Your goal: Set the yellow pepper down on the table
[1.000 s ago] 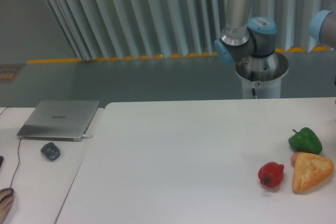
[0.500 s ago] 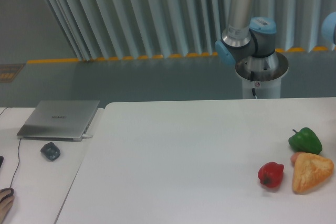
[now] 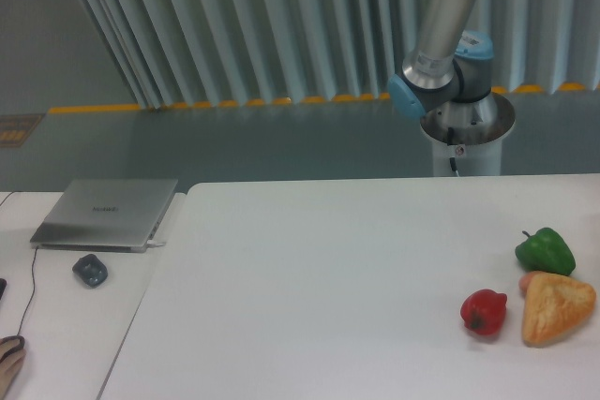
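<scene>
Trouble here starts with finding the target: the yellow pepper does not show as a clear shape anywhere, and the only hint of something tucked away is a small pale-orange sliver between the green pepper (image 3: 545, 250) and the orange-tan wedge (image 3: 557, 307), too little to name with confidence. All of that sits clustered at the right end of the white bench (image 3: 328, 288), with the red pepper (image 3: 484, 311) just beside the wedge on its left. The arm (image 3: 441, 53) rises behind the far edge of the bench from its grey pedestal (image 3: 466, 133) and runs out of the top of the view, so the fingers are not in sight and whether they are apart, together or holding anything cannot be told. The likely failure, in my judgement, is a grab at the wrong item, since the wedge is the larger yellowish thing on offer and could be mistaken for the pepper. A descent into such a tight cluster could also nudge the green or red pepper aside. On the narrower desk to the left lie a grey laptop (image 3: 106, 214) and a dark mouse (image 3: 90, 270), well apart from it all.
</scene>
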Robot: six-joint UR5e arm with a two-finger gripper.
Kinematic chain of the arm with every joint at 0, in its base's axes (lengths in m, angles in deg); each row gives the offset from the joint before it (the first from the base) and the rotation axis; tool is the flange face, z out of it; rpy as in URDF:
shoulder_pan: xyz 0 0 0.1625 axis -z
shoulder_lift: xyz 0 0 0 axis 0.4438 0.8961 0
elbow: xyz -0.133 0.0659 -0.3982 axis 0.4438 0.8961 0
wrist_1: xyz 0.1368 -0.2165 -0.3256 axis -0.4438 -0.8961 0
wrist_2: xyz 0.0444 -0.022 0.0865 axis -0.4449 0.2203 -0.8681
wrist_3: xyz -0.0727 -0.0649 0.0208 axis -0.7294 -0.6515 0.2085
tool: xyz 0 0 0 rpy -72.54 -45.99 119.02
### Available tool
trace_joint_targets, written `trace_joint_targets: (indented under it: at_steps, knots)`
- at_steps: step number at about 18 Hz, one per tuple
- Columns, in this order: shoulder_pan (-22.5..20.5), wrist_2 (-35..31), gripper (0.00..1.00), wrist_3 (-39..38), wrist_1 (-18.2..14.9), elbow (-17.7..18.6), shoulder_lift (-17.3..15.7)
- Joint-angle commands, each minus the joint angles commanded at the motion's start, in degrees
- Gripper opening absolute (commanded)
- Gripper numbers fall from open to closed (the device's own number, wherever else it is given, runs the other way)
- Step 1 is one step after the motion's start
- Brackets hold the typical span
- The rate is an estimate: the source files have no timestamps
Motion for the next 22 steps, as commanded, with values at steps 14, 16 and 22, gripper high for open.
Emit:
trace_joint_targets:
  at_steps: [14, 16, 22]
  knots:
    - [-1.59, -1.33, 1.0, 7.05, 7.65, 0.26, 5.28]
    - [-1.68, -1.33, 1.0, 7.05, 8.01, 0.26, 5.89]
    - [-1.59, -1.42, 1.0, 7.05, 8.36, 0.26, 7.12]
